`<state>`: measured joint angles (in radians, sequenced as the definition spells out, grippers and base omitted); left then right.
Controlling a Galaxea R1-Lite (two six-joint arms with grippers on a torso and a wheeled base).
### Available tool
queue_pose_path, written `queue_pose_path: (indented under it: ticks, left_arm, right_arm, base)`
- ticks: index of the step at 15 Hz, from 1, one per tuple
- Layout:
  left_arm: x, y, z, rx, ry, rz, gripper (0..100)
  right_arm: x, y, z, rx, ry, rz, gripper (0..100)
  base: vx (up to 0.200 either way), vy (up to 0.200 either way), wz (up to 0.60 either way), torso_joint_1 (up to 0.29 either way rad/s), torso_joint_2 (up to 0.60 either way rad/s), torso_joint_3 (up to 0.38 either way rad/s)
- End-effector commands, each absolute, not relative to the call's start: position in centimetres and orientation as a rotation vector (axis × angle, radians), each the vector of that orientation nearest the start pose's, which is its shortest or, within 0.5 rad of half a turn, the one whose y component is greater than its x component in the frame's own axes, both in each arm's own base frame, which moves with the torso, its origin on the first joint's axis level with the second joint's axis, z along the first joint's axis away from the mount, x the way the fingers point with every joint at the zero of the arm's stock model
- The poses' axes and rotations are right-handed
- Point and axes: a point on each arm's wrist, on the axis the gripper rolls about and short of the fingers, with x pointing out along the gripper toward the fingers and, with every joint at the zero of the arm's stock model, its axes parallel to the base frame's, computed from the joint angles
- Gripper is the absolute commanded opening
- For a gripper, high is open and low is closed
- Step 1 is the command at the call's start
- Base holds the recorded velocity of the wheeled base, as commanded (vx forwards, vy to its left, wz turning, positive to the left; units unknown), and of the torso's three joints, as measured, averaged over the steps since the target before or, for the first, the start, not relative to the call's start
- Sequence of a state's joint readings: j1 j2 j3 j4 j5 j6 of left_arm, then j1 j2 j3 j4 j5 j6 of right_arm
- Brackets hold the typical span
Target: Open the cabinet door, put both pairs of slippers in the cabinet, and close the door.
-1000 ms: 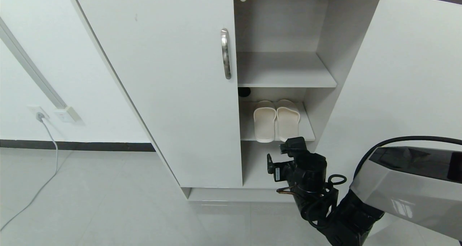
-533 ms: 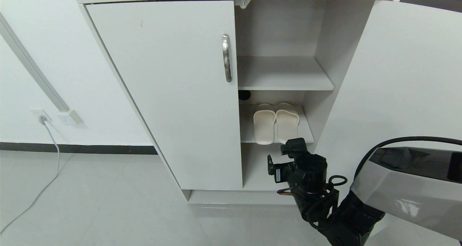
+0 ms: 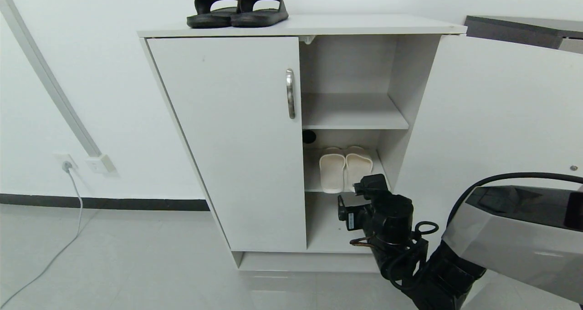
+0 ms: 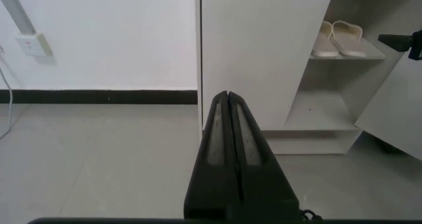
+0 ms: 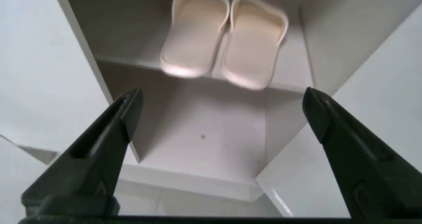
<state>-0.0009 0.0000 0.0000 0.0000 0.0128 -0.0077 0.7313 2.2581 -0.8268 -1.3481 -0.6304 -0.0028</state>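
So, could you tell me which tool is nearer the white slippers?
Right. The right tool hangs open just in front of and below the white slippers; the left tool, shut, is over the floor, farther out from the cabinet.

Open door [image 3: 501,119] cut by picture edge. Closed door [image 3: 237,141] hides left half of cabinet [image 3: 346,24]. We cannot identify dark round thing [image 3: 309,136] behind it. Right arm [image 3: 391,223] covers end of white slipper [image 3: 360,164].
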Motion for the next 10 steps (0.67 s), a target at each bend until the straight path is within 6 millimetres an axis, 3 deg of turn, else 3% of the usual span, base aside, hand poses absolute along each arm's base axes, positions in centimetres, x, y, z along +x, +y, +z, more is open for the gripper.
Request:
queue_pose_path:
  ticks: [1,10]
  left_arm:
    - [-2.27,0.03,7.55,-0.008,0.001,0.014,0]
    - [-2.27,0.03,7.55,-0.009,0.001,0.012,0]
  right_arm:
    - [29.54,24.68,5.74,-0.058,0.067,0.107,100]
    - [29.18,24.60,5.04,-0.108,0.025,0.116,100]
  base:
    - [0.000,0.000,0.00,0.002,0.00,0.110]
    - [0.000,0.000,0.00,0.000,0.00,0.000]
